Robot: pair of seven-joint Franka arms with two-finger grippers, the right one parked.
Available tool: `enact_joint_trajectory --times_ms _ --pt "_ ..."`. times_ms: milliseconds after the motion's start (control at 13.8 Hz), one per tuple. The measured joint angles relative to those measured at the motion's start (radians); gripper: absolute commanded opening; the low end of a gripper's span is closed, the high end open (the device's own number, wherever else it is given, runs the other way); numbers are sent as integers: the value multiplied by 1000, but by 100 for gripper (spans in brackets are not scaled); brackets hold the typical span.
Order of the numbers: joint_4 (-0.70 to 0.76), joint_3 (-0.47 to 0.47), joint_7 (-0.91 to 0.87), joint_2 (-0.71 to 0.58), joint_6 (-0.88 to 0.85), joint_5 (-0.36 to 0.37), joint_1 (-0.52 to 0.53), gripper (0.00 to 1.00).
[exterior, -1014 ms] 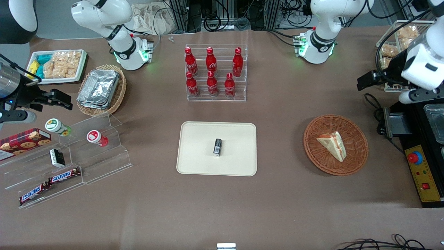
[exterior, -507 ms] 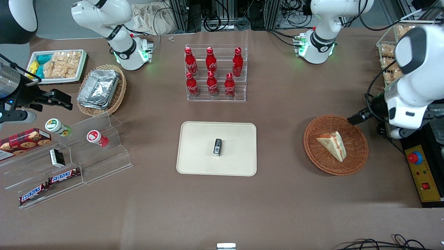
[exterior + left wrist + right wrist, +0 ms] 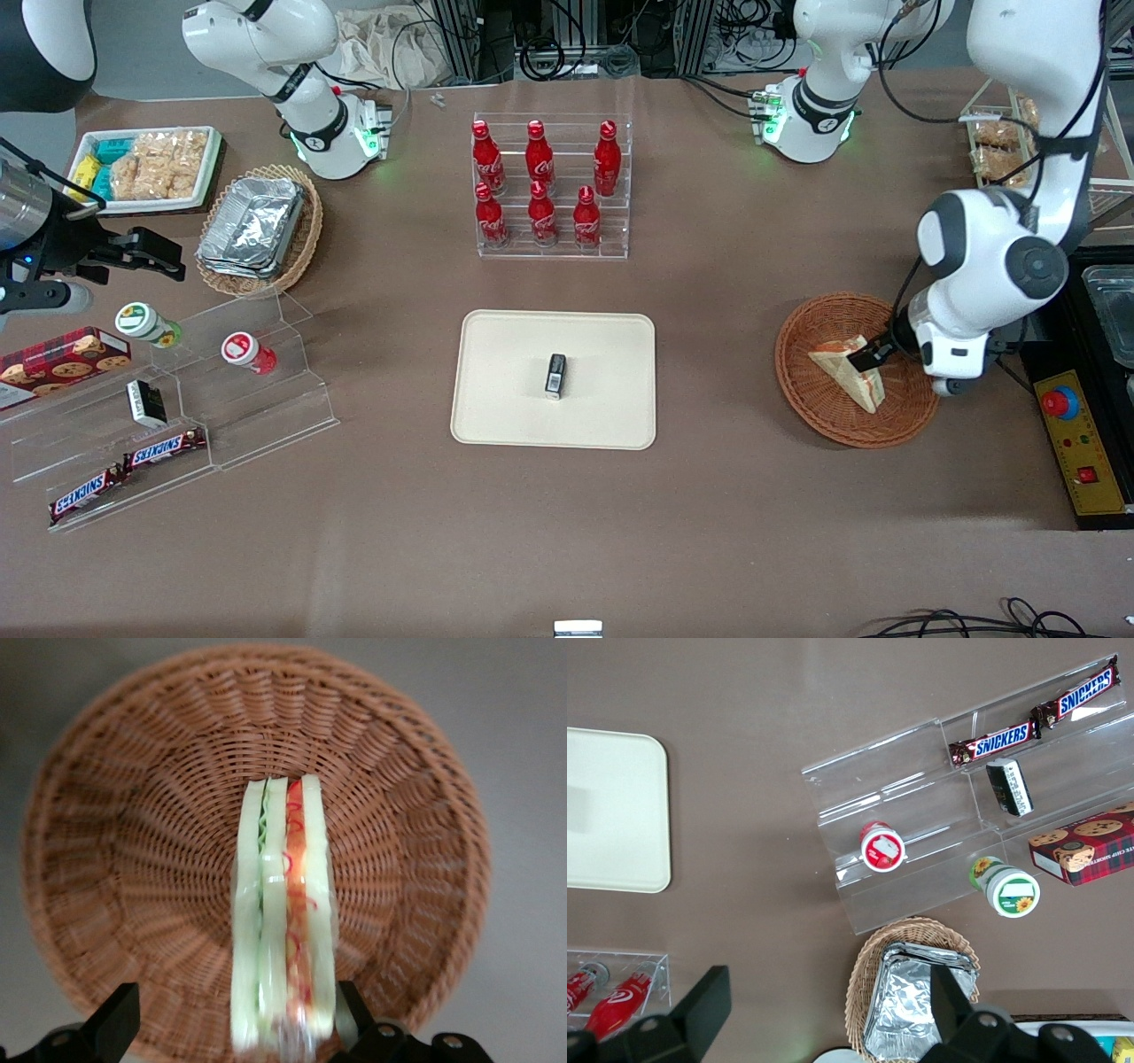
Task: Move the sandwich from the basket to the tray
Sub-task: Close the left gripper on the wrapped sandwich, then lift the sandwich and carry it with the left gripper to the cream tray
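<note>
Sandwich (image 3: 849, 370): triangular wedge, red and green filling edge showing, lying in the round reddish-brown wicker basket (image 3: 819, 403) toward the working arm's end of the table. Gripper (image 3: 235, 1036): above the sandwich, fingers (image 3: 115, 1024) spread wide, one each side, nothing grasped. Cream tray (image 3: 505, 390): well apart, bearing a small black item (image 3: 555, 375).

You can see where the gripper (image 3: 235, 1041) is relative to the sandwich (image 3: 283, 921): its fingertips show near the wrist picture's edge. From the front, the arm covers part of the basket (image 3: 819, 399) rim and the sandwich's thick end.
</note>
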Motion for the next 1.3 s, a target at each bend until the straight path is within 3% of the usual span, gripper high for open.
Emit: enact_joint_trajectory --times_ms 72,145,217,290,652,870,1087,1304 --pt "0 -1 -3 36 41 0 0 92" --pt "0 -1 -4 66 72 0 0 60" --pt "0 -2 -5 89 91 0 0 17" --pt "0 -2 -5 101 102 0 0 0" --pt "29 -10 -5 53 90 0 -4 0" --pt "112 -50 13 -74 -162 3 -24 0" --pt "250 -182 60 -142 -426 3 -41 0" --pt "301 -355 92 -100 -431 4 -55 0"
